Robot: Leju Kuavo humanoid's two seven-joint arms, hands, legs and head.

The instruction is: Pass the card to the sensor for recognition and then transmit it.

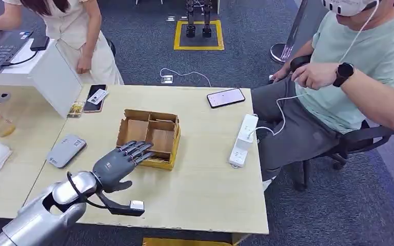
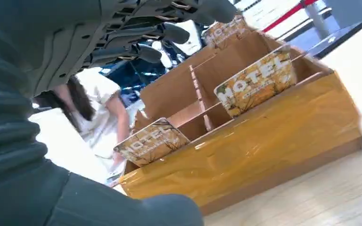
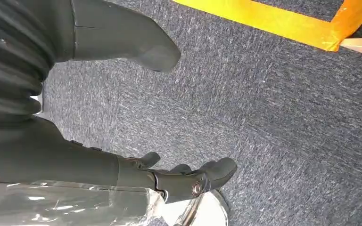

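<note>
A partitioned cardboard box (image 1: pixel 151 137) stands mid-table. Its compartments hold patterned "HOTEL" cards; in the left wrist view one card (image 2: pixel 257 84) leans in a near compartment, another (image 2: pixel 151 141) in the one beside it. My left hand (image 1: pixel 118 165) hovers at the box's near left corner, holding nothing, its spread fingers (image 2: pixel 162 33) reaching over the rim. A grey sensor (image 1: pixel 65 150) lies flat on the table left of the box. My right hand (image 3: pixel 66 155) hangs over blue carpet, fingers apart with nothing in them.
A white power strip (image 1: pixel 243 140) lies near the table's right edge and a phone (image 1: pixel 225 97) at the far edge. Another phone (image 1: pixel 96 97) lies far left. A seated person (image 1: pixel 359 77) is at the right. Another person (image 1: pixel 77 31) sits at the back left.
</note>
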